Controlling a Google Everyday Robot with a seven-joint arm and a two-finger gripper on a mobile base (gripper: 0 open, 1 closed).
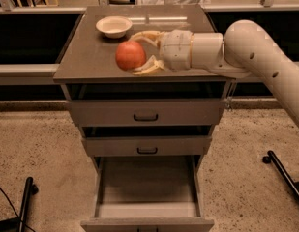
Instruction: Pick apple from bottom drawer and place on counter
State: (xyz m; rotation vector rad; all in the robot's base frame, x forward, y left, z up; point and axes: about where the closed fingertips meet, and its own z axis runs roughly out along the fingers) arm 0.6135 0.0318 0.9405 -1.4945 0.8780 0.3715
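The red-orange apple (130, 55) is held between the cream fingers of my gripper (139, 53), over the front half of the grey-brown counter (86, 57). The apple hangs clear above the slab. The white arm reaches in from the right. The bottom drawer (147, 196) is pulled open below, and its inside shows nothing in it.
A white bowl (113, 26) stands at the back left of the counter, behind the apple. Two shallower drawers with black handles (145, 117) are shut. A black wheeled leg (283, 170) stands on the floor at right, another black stand (24, 202) at lower left.
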